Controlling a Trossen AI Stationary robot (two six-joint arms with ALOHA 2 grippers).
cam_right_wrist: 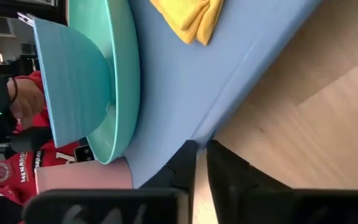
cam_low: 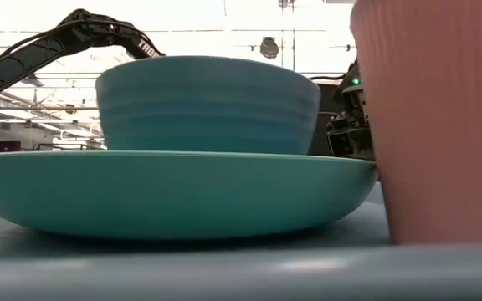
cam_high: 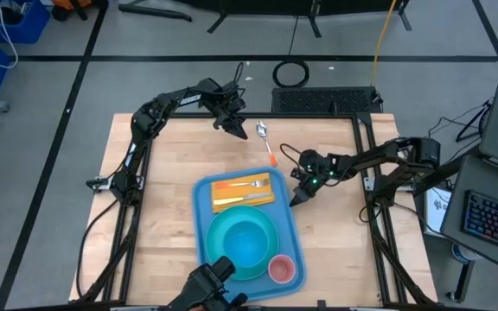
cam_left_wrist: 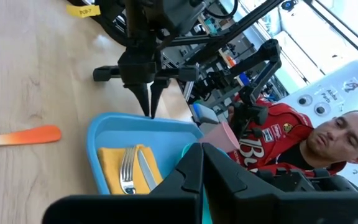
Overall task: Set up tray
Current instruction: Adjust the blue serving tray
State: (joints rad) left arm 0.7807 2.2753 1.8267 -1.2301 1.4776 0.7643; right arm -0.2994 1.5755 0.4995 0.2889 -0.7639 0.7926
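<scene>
Tray (cam_high: 204, 216) sits mid-table toward the near edge; its near rim is cut off by dark gear. On it: plate (cam_high: 221, 259) with bowl (cam_high: 247, 238), pink cup (cam_high: 282, 269), and a yellow napkin (cam_high: 242, 192) under cutlery. Right gripper (cam_high: 296, 200) is closing on the tray's right rim, the rim between its fingertips. Left gripper (cam_high: 239, 131), closed, hangs over the far table near a spoon (cam_high: 267, 143). Low view: cup and bowl block nearly everything.

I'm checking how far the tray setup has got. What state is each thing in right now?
tray: flat on the table, loaded
yellow napkin: folded, on the tray
fork: lying on the napkin
knife: lying on the napkin
plate: on the tray
bowl: upright on the plate
pink cup: upright on the tray
spoon: on the table, off the tray
left gripper: shut, empty
right gripper: closing on the tray's edge
</scene>
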